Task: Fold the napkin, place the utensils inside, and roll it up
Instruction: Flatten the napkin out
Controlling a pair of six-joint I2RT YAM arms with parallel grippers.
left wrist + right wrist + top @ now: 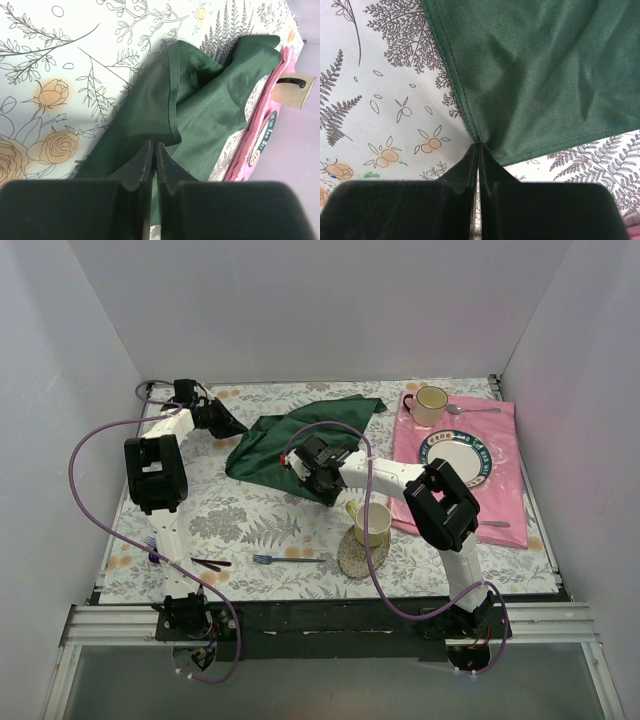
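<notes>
Pressed-together black fingers of the right gripper (479, 150) pinch the near corner of the dark green cloth napkin (545, 75). The left gripper (153, 155), likewise closed, nips its left edge. The napkin lies crumpled toward the far edge of the floral-patterned table (250, 520), and the slim slate-blue fork (288, 559) rests by the near edge, well apart.

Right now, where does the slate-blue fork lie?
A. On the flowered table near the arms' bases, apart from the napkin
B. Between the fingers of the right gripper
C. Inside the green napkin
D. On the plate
A: the slate-blue fork lies bare on the flowered table near the front edge, well apart from the green napkin.
</notes>
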